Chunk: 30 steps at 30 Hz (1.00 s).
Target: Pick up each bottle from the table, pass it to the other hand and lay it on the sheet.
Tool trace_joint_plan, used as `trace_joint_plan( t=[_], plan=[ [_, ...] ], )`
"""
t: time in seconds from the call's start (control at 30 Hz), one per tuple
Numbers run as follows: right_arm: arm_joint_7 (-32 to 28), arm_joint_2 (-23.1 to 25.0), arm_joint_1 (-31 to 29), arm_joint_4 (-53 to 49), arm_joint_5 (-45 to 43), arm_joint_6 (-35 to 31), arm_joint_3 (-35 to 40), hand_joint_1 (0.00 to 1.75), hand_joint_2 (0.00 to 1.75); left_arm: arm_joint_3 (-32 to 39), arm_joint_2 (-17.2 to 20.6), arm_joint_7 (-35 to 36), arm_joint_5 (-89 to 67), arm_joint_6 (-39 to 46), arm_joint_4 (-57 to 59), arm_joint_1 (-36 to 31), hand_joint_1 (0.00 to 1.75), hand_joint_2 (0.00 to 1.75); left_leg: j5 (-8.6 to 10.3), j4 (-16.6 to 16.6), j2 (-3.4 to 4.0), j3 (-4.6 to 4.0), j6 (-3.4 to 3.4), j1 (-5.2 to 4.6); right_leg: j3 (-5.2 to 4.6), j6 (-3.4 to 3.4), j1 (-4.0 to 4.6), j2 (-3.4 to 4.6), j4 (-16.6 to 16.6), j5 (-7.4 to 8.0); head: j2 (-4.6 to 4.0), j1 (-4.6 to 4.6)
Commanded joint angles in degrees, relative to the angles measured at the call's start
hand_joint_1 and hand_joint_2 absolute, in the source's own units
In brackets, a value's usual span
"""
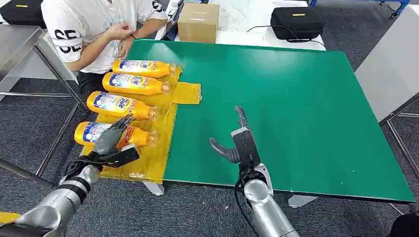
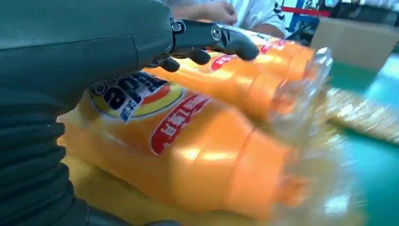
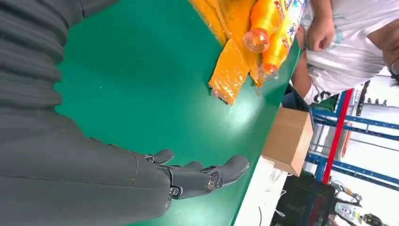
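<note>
Four orange plastic bottles with blue-and-yellow labels lie side by side on the yellow plastic sheet (image 1: 185, 92) at the green bench's (image 1: 296, 98) left edge, caps pointing inward. The nearest bottle (image 1: 138, 136) sits under my left hand (image 1: 111, 138), fingers draped over it; the hand has let go. My right hand (image 1: 237, 143) hovers released over bare bench, nothing left to fetch, I judge.

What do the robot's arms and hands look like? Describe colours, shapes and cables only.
Both arms are silver, rounded metal tubes with darker joint rings. The left robot hand is dark grey with slim dark fingers and a black wrist block. The right robot hand has a black rectangular back, a thick grey thumb and grey fingers; a black cable loops at its wrist. The wrist views show grey ribbed covers behind each hand.
</note>
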Motion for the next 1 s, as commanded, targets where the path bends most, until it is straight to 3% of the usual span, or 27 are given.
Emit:
trace_joint_plan(
  t=[0.03, 0.23, 0.5, 0.53, 0.63, 0.77, 0.8, 1.0],
  plan=[
    [-0.97, -0.53, -0.15, 0.62, -0.8, -1.2, 0.41, 0.0, 1.75, 10.68, -5.43, -0.66, 18.25, -6.64, -19.33, 7.45, 0.0, 0.0, -0.1, -0.01, -0.06, 0.2, -0.03, 0.03, 0.23, -0.05, 0.03, -0.07, -0.03, -0.11, 0.0, 0.02],
    [-1.3, 0.15, 0.9, -2.53, -1.38, -1.09, 1.14, 0.0, 1.75, 15.06, -10.94, -0.66, 28.71, -22.25, -23.77, 7.6, 0.0, 0.0, -0.1, 0.03, -0.11, 0.09, -0.03, 0.05, 0.12, -0.06, 0.05, -0.12, 0.02, -0.14, 0.0, 0.0],
    [-3.3, 3.72, 0.79, -1.42, -3.26, -1.56, 3.21, 0.0, 1.75, 10.52, -21.71, 3.75, 31.06, -22.94, -24.84, 6.73, 0.0, 0.0, -0.02, -0.01, -0.18, -0.06, 0.0, -0.02, 0.02, -0.01, -0.01, -0.19, -0.02, -0.07, 0.0, 0.0],
    [-3.97, 4.4, 1.06, -1.44, -4.14, -2.05, 3.29, 0.0, 1.75, 8.69, -22.85, 5.62, 30.19, -20.12, -24.41, 6.41, 0.0, 1.75, -0.11, 0.04, -0.29, 0.09, -0.02, 0.01, 0.21, -0.05, 0.02, -0.29, 0.02, -0.19, 0.0, 0.02],
    [-5.19, 5.45, 2.08, -1.62, -6.54, -2.99, 3.12, 0.0, 1.75, 5.52, -25.12, 8.05, 29.58, -14.12, -23.7, 6.63, 0.0, 1.75, -0.06, 0.0, -0.19, -0.04, 0.0, -0.02, 0.06, -0.02, 0.0, -0.19, -0.02, -0.09, 0.0, 0.0],
    [-5.78, 5.13, 3.21, -2.18, -8.51, -2.67, 3.27, 0.0, 1.75, 3.82, -25.26, 7.3, 32.78, -13.4, -23.65, 7.51, 0.0, 1.75, -0.12, -0.04, -0.16, 0.12, -0.02, 0.0, 0.22, -0.05, 0.02, -0.16, -0.06, -0.14, 0.0, 0.0],
    [-5.85, 5.59, 4.41, -2.75, -10.37, -2.67, 2.26, 0.0, 1.75, 2.58, -25.26, 7.35, 30.8, -7.62, -24.02, 8.12, 0.0, 1.75, -0.1, -0.03, -0.09, 0.05, -0.02, -0.01, 0.13, -0.04, 0.01, -0.09, -0.05, -0.1, 0.0, 0.0],
    [-7.43, 6.81, 7.87, -4.81, -11.89, -3.96, 2.58, 0.0, 1.75, -0.48, -26.64, 7.83, 33.04, -4.26, -25.74, 10.91, 0.0, 1.75, -0.1, -0.03, -0.06, -0.02, -0.01, -0.01, 0.01, -0.03, 0.01, -0.06, -0.05, -0.08, 0.0, -0.02]
  ],
)
